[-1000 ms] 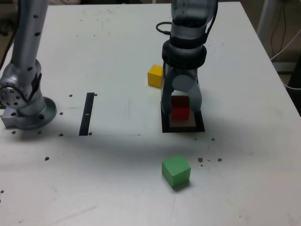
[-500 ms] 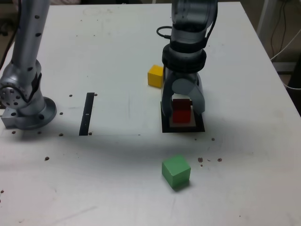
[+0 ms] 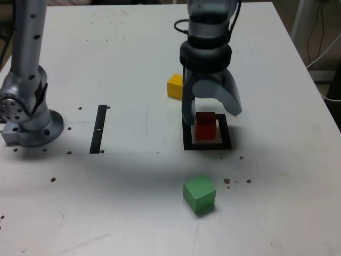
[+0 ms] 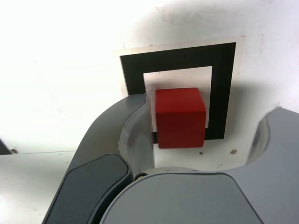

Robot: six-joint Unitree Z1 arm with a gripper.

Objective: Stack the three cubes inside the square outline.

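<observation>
1. My claw [image 3: 212, 116] is spread wide, its two sides standing on either side of the red cube [image 3: 205, 127] without gripping it. One side is close by the cube; whether they touch I can't tell.
2. Taking the red cube as the clock's centre, with twelve toward the top of the exterior view, I see it upright in the square outline [image 3: 208, 146], over its white middle.
3. At eleven, near the outline, is the yellow cube [image 3: 175, 87], partly covered by my claw in that view.
4. At six, farther out, the green cube [image 3: 200, 194] sits on the counter, turned corner-on.
5. At nine, well apart, lies the black strip [image 3: 98, 129]; past it, also at nine, is my round metal base [image 3: 40, 130].
6. The white counter [image 3: 128, 202] carries small brown specks, with a soft shadow band across it.
7. Past the counter's edge, around two, a pale cable [image 3: 323, 60] hangs against the dim room.
8. The wrist view shows the wide gap between the cube and my other side, plus a thin pale margin around the black frame; the exterior view gives me the yellow and green cubes.
</observation>
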